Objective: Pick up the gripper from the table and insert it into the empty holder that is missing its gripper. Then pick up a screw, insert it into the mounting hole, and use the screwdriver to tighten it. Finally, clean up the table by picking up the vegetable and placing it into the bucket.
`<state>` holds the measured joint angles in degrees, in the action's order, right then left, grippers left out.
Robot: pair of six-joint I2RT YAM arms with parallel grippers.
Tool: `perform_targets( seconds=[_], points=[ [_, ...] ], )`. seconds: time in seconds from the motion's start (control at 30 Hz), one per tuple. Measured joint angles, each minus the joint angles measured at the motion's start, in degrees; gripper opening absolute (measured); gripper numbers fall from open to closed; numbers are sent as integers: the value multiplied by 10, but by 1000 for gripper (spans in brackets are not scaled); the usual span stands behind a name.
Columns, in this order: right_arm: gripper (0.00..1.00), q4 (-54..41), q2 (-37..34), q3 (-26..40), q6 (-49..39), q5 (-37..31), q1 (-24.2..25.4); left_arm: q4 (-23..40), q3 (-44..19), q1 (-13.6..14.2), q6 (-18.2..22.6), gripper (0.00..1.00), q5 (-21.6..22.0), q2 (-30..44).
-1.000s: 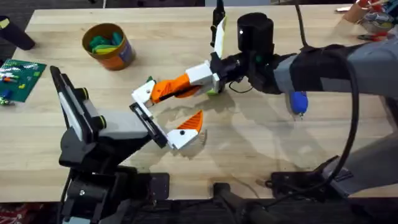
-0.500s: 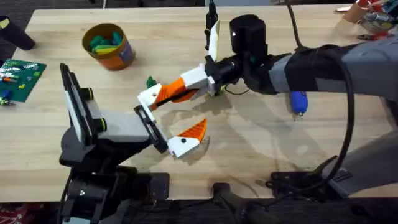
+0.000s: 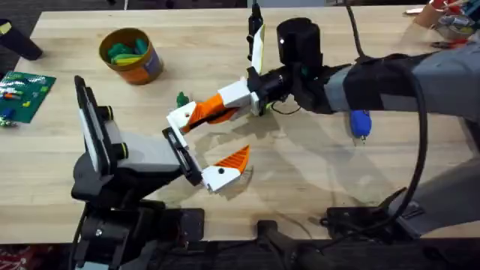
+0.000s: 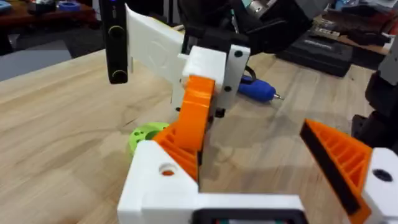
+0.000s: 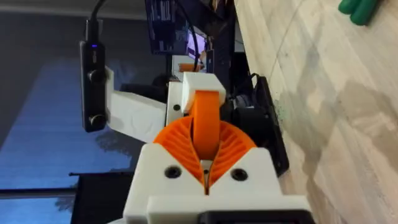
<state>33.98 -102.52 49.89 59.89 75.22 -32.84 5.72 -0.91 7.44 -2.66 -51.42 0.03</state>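
My right gripper [image 3: 240, 96] [image 5: 205, 152] is shut on the gripper [image 3: 210, 109] [image 4: 194, 121] [image 5: 206, 121], a long orange finger held above the table. Its far end meets the white holder [image 3: 180, 118] [image 4: 163, 186] on my left gripper [image 3: 202, 144], which stands open with its ribbed orange finger [image 3: 231, 159] [image 4: 339, 158] apart from the holder. The blue screwdriver [image 3: 361, 123] [image 4: 255, 91] lies on the table to the right. A dark green vegetable [image 3: 181, 99] [image 5: 357, 9] lies just behind the holder. The orange bucket [image 3: 142, 67] stands at the back left.
The bucket holds teal and green pieces [image 3: 126, 51]. A green circuit board [image 3: 22, 94] lies at the left edge. A light green disc [image 4: 146, 134] lies on the table under the held finger. Tools sit at the far right corner [image 3: 446, 22].
My right gripper has carried the orange finger a little left and back, and the left gripper shifted with it, which uncovered more of the vegetable. Almost nothing moved in the last half second.
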Motion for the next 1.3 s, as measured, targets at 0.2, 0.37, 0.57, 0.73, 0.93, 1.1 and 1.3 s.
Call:
perform_targets(
  seconds=[0.2,0.37,0.57,0.73,0.93,1.1,1.3],
  points=[
    [24,0,0,0,-1,0,0,0,0,0,0,986,0,0],
    [566,-2,-1,1,-4,-15,-17,2,0,5,1,986,-37,0],
    [986,-1,-3,2,-9,-27,-36,7,0,13,1,986,-82,0],
    [992,-1,-3,2,-10,-31,-32,9,0,13,1,986,-92,0],
    [992,-1,-3,2,-10,-32,-9,9,0,13,1,986,-95,0],
    [993,-6,-3,2,-13,-21,21,9,0,13,1,986,-95,0],
    [992,-18,-3,2,-17,-10,73,9,0,13,1,986,-95,0]
  ],
)
